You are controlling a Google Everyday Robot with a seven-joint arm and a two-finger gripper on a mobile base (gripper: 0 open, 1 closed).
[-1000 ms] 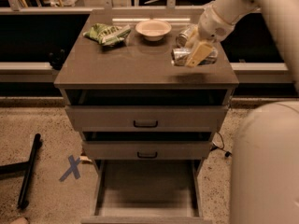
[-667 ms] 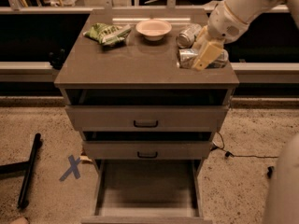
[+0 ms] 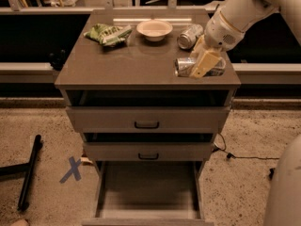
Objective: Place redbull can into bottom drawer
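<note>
The redbull can [image 3: 184, 66] is held on its side above the front right edge of the cabinet top [image 3: 136, 65], its shiny round end facing left. My gripper [image 3: 205, 63] comes down from the upper right and sits right over the can's right half, covering it; the can is held above the top. The bottom drawer [image 3: 148, 192] is pulled out wide below the two upper drawers, and its flat grey floor is bare.
A shorter plain silver can [image 3: 189, 36] lies just behind the gripper. A white bowl [image 3: 154, 29] and a green snack bag [image 3: 108, 33] sit at the back of the top. A blue tape X [image 3: 71, 169] and a black bar [image 3: 29, 173] are on the floor at left.
My gripper has shifted slightly right with the redbull can. The arm's lower section has moved to the right in the bottom right of the view. The can has moved with the gripper.
</note>
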